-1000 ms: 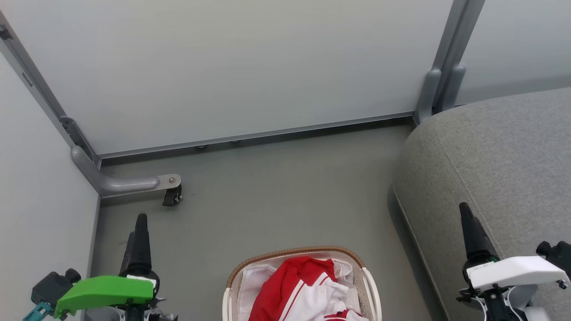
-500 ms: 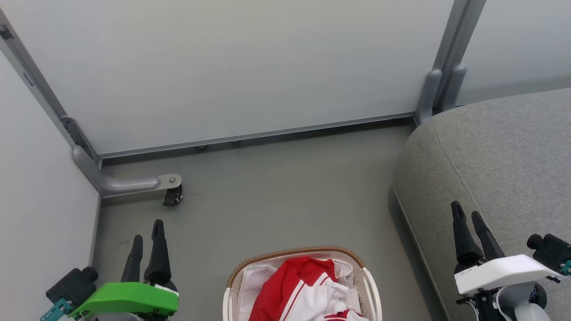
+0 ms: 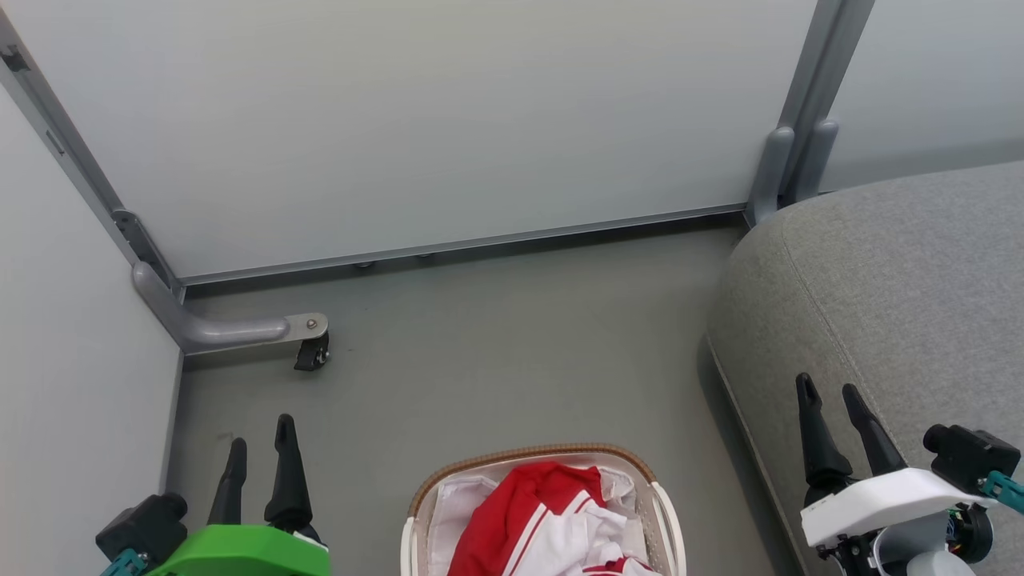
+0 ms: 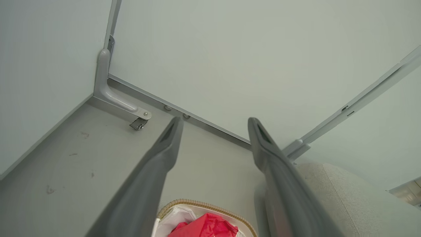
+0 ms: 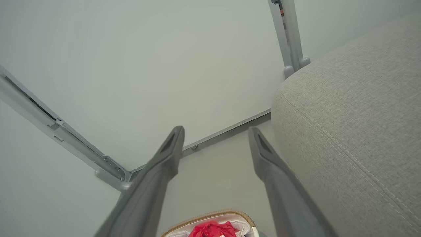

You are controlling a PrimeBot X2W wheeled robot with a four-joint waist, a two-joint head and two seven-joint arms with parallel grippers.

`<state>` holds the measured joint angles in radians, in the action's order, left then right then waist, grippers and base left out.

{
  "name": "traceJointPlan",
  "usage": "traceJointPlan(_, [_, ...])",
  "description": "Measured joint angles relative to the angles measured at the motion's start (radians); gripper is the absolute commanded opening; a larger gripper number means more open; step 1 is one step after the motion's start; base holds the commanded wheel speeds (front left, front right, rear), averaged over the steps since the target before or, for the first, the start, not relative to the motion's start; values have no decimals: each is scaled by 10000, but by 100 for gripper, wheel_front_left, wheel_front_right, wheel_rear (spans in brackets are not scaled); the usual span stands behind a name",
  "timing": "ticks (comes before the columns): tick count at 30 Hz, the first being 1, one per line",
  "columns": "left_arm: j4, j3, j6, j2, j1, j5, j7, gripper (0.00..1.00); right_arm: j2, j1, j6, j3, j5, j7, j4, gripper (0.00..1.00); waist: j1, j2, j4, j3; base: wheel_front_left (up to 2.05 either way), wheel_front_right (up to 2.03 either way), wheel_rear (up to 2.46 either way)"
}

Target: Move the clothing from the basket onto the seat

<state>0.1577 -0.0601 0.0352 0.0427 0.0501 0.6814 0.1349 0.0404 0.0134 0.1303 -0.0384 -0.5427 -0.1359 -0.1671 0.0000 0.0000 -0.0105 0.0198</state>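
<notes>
Left gripper (image 3: 261, 436) and right gripper (image 3: 826, 386) are held wide open (nothing gripped). The liner (image 3: 456, 504) could be pinched with the clothing (image 3: 528, 512), and the basket (image 3: 528, 452) tipped.

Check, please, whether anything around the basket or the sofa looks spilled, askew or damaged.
Nothing stands out. The laundry basket stands upright on the floor beside the grey sofa, with the red-and-white clothing heaped inside it and none spilled where visible. The only blemishes are small dark scuffs on the floor.

Mock-up lab booth — wheeled partition panels (image 3: 448, 120), sofa (image 3: 896, 280)
</notes>
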Motion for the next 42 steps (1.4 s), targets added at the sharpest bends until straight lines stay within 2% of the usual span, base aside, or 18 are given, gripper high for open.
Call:
traceJointPlan(24, [443,-221,-13,13,271,-1923,600,100,35,-194,2,276,2635,-585,-73,100,-1,0,-48,61,0,0,0])
traceJointPlan(42, [696,-408,-104,27,426,-3152,963,100,54,-236,2,332,4157,-940,-123,100,0,0,-74,51,0,0,0])
